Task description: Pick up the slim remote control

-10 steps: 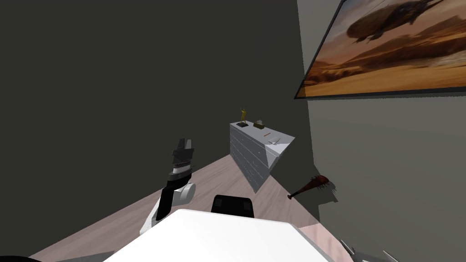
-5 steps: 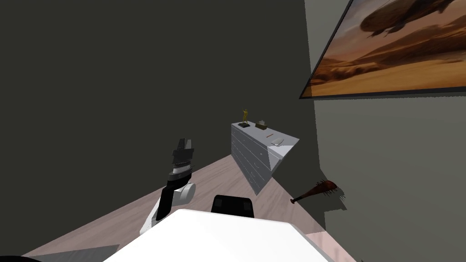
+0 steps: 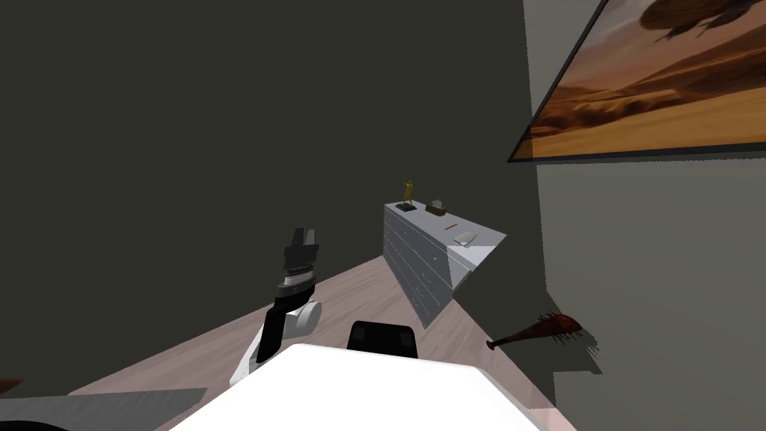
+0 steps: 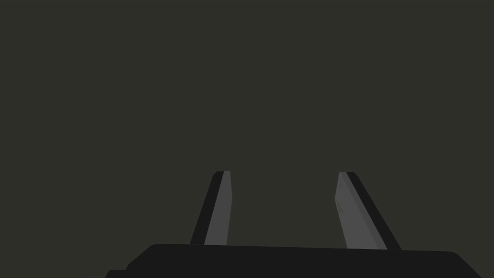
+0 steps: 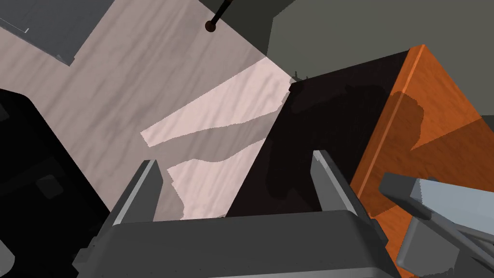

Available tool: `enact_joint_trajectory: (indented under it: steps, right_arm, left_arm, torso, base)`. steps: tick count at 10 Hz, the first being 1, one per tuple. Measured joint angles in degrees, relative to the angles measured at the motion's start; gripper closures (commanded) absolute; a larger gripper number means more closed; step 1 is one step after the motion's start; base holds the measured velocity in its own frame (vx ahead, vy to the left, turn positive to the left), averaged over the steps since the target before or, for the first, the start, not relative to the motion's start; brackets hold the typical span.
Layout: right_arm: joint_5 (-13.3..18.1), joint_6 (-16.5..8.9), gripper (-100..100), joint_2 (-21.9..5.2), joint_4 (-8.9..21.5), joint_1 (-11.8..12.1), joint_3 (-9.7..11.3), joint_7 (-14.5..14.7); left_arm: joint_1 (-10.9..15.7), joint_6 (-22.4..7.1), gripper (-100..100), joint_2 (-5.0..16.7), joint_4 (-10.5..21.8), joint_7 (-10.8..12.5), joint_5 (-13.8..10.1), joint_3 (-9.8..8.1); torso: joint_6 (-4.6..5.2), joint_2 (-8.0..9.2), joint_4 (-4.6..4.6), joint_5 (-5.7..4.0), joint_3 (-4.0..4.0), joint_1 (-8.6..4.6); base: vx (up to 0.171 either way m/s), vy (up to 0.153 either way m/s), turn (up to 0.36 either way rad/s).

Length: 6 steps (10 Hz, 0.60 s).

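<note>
Left gripper (image 3: 303, 238) raised and right gripper (image 5: 235, 157) low over the floor (image 5: 120, 87), both spread wide and empty, the pale slim remote (image 3: 465, 239) lies well ahead to their right on the dresser's (image 3: 419, 254) near end, its long axis too small to read.

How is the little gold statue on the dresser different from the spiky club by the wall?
Colour: the gold statue is yellow on a dark base; the spiky club is reddish brown. Place: the statue tops the grey dresser, at its far end; the club is down at the foot of the wall. Pose: the statue stands upright; the club lies lengthwise. Shared: both are well beyond the left claw, untouched.
</note>
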<state>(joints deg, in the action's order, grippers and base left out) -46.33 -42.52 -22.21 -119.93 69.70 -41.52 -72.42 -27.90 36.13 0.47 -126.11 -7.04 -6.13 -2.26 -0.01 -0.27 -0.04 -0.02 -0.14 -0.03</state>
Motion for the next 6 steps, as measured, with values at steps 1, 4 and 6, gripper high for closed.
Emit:
enact_joint_trajectory:
  steps: [1,4,6]
  right_arm:
    - [-1.38,-1.44,-100,-0.33,0.72,1.05,-1.35,-1.53]
    - [-5.17,-5.72,-100,-2.06,2.34,2.23,-5.03,-5.62]
    - [-6.78,-8.64,-100,-2.70,2.60,2.86,-6.95,-8.27]
  left_arm:
    - [0.00,0.00,0,0.00,0.00,0.00,0.00,0.00]
    - [0.01,0.00,0,0.00,0.00,0.00,0.00,0.01]
    - [0.00,0.00,0,0.00,0.00,0.00,0.00,0.00]
  torso:
    - [-0.03,-0.10,-0.02,-0.01,-0.05,-0.05]
    - [-0.06,-0.06,-0.01,0.00,-0.03,0.00]
    - [0.02,0.01,0.00,-0.01,0.00,0.01]
  base:
    - [0.076,-0.018,0.098]
    - [0.060,-0.005,0.104]
    - [0.071,-0.007,0.056]
